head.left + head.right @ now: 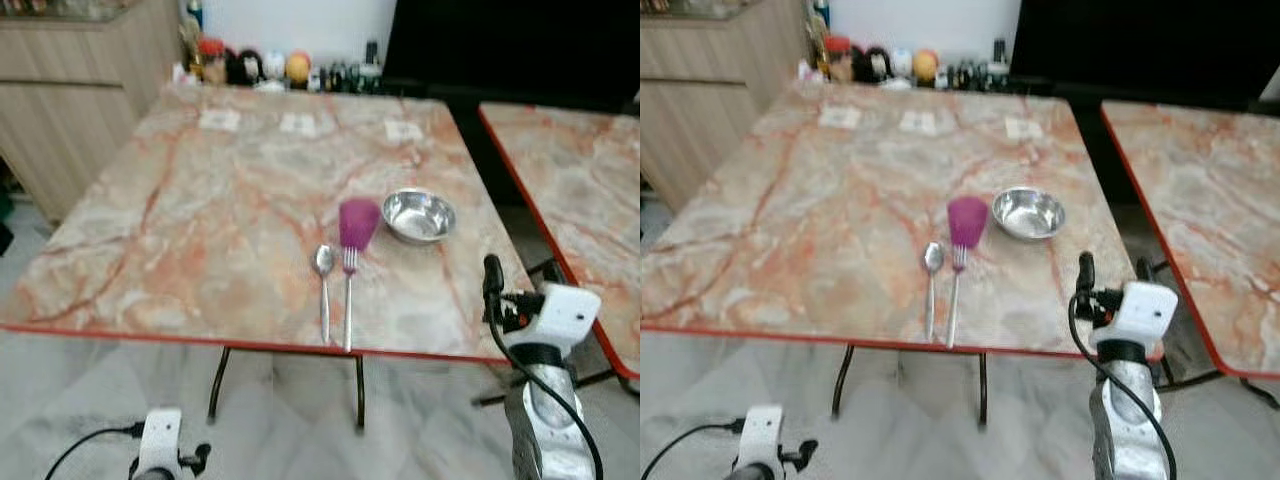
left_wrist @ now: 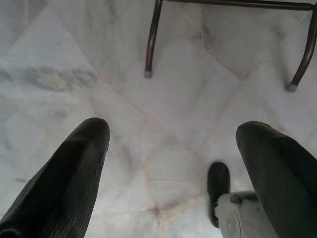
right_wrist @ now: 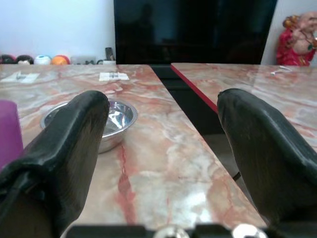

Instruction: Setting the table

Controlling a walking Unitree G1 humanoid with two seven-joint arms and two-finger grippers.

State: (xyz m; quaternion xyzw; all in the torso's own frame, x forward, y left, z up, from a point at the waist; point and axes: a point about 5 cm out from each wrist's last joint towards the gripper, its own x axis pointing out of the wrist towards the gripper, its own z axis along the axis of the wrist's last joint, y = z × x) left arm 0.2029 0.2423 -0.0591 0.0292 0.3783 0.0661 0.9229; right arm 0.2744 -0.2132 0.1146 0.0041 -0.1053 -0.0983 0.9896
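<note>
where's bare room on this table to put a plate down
The widest bare patch on the table lies left of the spoon, reaching its left edge. Bare too: the middle, between the paper slips and the purple cup. Crowded: spoon, fork, cup, steel bowl together near the right hand.

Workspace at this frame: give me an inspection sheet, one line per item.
Surface: marble-pattern table with red edge; a second table to its right.
Job's things: spoon and fork side by side near the front edge; purple cup behind the fork; steel bowl right of the cup.
Clutter: three paper slips and small bottles at the far edge.
Hands: right hand open, at the table's front right corner; left hand open, low over the floor.
Cables: black cable on the right arm.
Surroundings: wooden cabinet, tiled floor.
</note>
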